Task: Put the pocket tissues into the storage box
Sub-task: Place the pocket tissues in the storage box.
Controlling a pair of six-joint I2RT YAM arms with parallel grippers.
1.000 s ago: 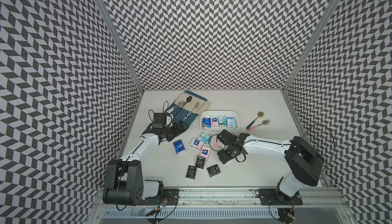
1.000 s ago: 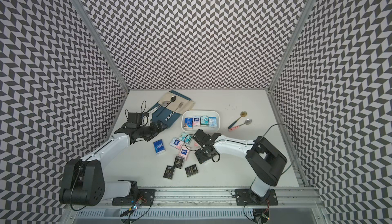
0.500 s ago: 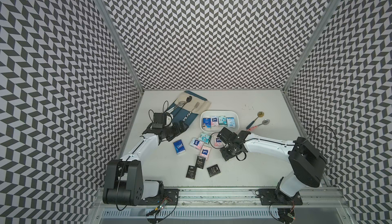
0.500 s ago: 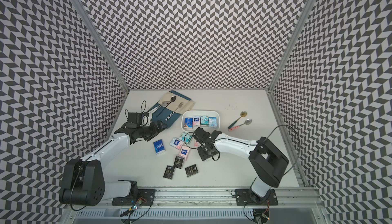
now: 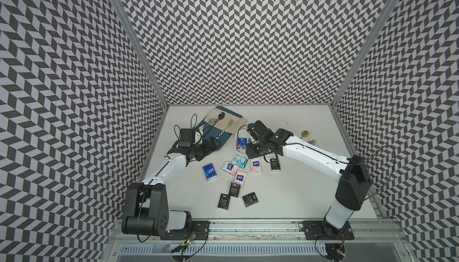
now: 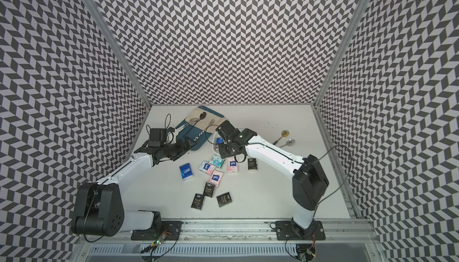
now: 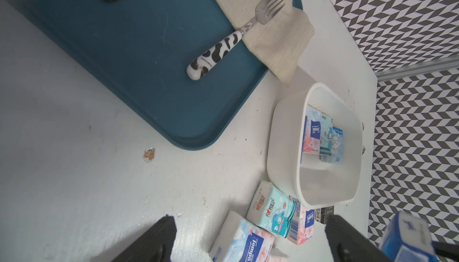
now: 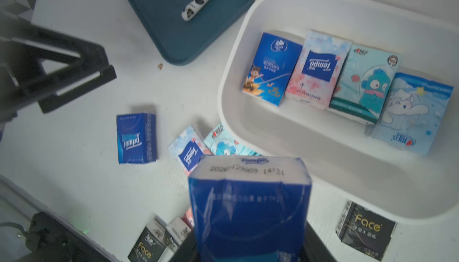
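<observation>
White plastic walls of the storage box (image 8: 310,134) enclose four pocket tissues lying side by side: a dark blue cartoon packet (image 8: 270,69), a pink-white packet (image 8: 318,69), a teal packet (image 8: 365,84) and a pale blue packet (image 8: 412,114). The strip of box floor in front of that row is bare.

A fifth, the held blue packet (image 8: 248,206), is clamped between the jaws of the right gripper (image 5: 249,152). It is clear of the table, just outside the box's near long wall and not yet over the opening. I judge this to be the carry, with the drop to follow.

Nine packets lie outside the box. Three pink-white table packets (image 5: 255,165) and a teal table packet (image 5: 240,162) cluster near that same wall, with one black "Face" packet (image 5: 274,165) beside them. A loose dark blue packet (image 5: 209,172) and three further black packets (image 5: 234,190) lie well apart from the box.

The left gripper (image 5: 213,144) hangs off the box's short end, jaws spread wide and empty. Roughly a third of the job looks done.
</observation>
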